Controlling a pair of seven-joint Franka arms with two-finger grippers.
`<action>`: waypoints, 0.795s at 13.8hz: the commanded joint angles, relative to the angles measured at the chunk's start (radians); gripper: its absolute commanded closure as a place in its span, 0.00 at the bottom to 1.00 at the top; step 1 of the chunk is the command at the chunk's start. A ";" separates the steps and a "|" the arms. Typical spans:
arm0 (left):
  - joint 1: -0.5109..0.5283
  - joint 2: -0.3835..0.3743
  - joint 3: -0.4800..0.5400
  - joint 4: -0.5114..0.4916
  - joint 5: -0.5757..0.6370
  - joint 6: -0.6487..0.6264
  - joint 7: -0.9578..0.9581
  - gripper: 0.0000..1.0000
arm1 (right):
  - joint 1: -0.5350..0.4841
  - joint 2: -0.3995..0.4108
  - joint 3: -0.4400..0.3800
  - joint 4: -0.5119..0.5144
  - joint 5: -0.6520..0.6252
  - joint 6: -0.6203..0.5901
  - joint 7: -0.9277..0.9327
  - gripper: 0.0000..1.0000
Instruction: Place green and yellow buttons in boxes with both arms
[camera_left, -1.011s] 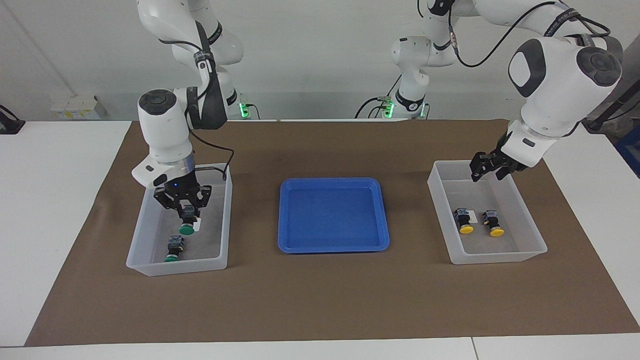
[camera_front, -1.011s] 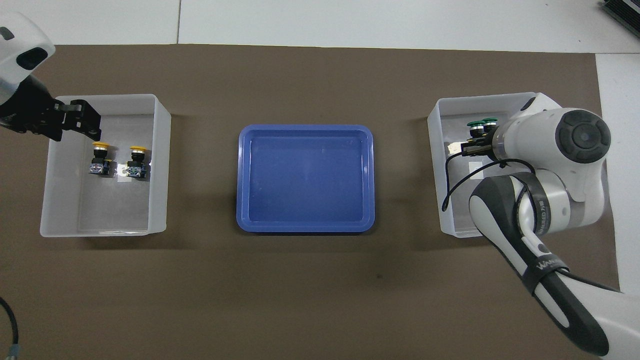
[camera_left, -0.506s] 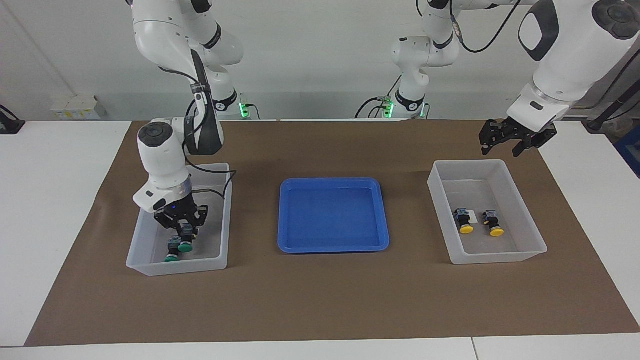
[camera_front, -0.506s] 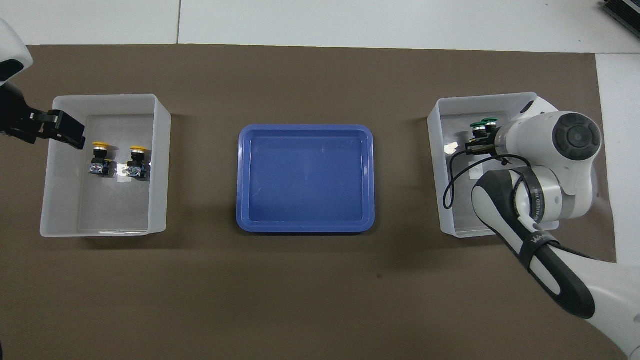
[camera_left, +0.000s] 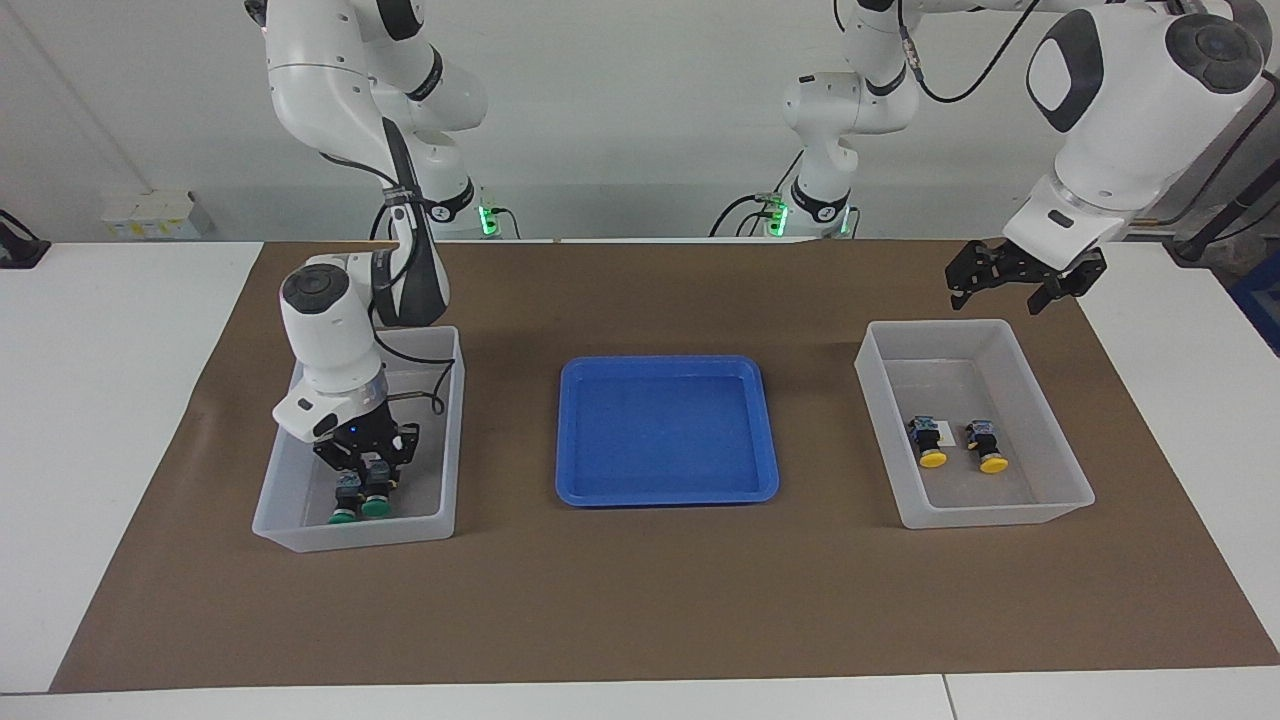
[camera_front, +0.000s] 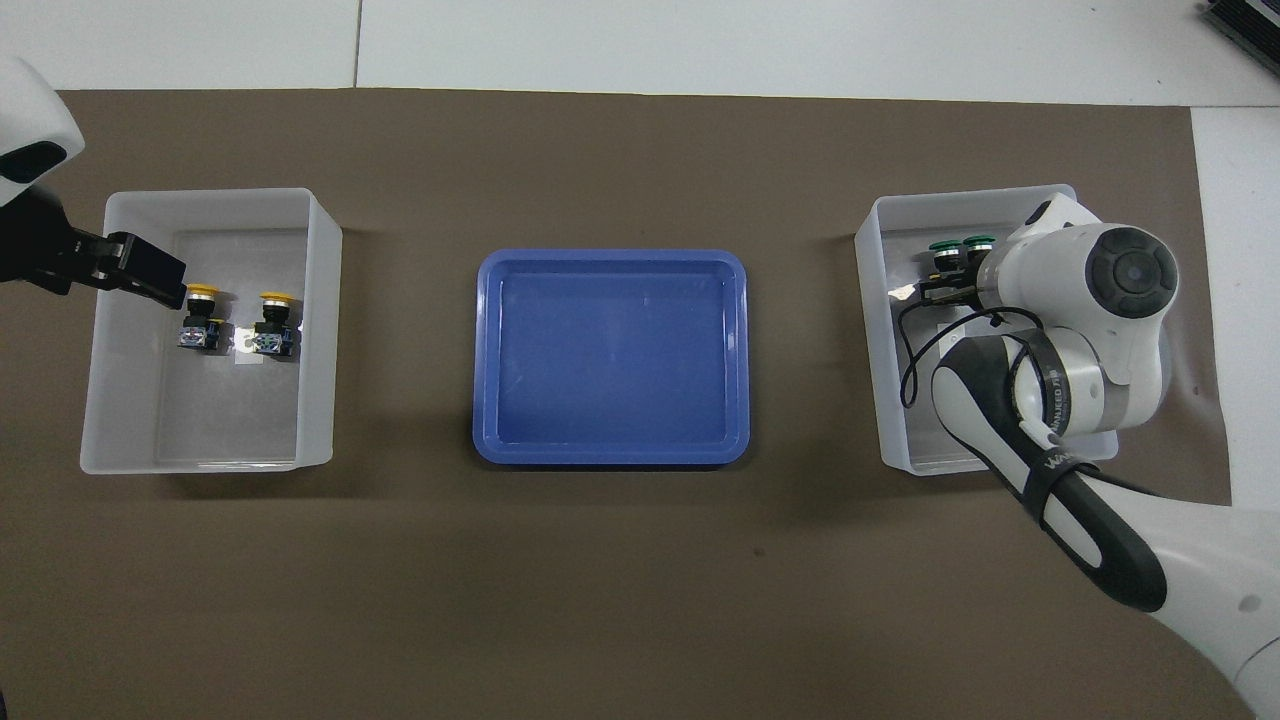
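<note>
Two green buttons lie side by side in the box (camera_left: 290, 535) at the right arm's end, caps toward the table's front edge. My right gripper (camera_left: 367, 478) (camera_front: 944, 290) is down inside that box, shut on the green button (camera_left: 377, 500) (camera_front: 943, 250) nearer the tray, which sits right beside the other green button (camera_left: 343, 512) (camera_front: 979, 244). Two yellow buttons (camera_left: 932, 447) (camera_left: 991, 452) lie in the box (camera_left: 1000, 515) at the left arm's end. My left gripper (camera_left: 1002, 288) (camera_front: 150, 280) hangs open and empty, raised above that box's robot-side end.
An empty shallow blue tray (camera_left: 665, 430) sits in the middle of the brown mat (camera_left: 640, 600), between the two boxes. White table surface borders the mat on both ends.
The right gripper has lowered the green button down into its box beside the other green one. The left gripper has opened wider.
</note>
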 joint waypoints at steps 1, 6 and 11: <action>-0.002 -0.038 0.004 -0.048 0.018 0.048 0.012 0.00 | -0.012 0.012 0.011 0.022 0.017 0.011 -0.032 0.22; 0.000 -0.044 0.004 -0.069 0.015 0.083 0.005 0.00 | -0.001 -0.078 0.012 0.031 0.020 -0.035 0.002 0.00; 0.010 -0.056 0.014 -0.102 -0.072 0.134 0.003 0.00 | 0.004 -0.263 0.034 0.032 0.038 -0.274 0.144 0.00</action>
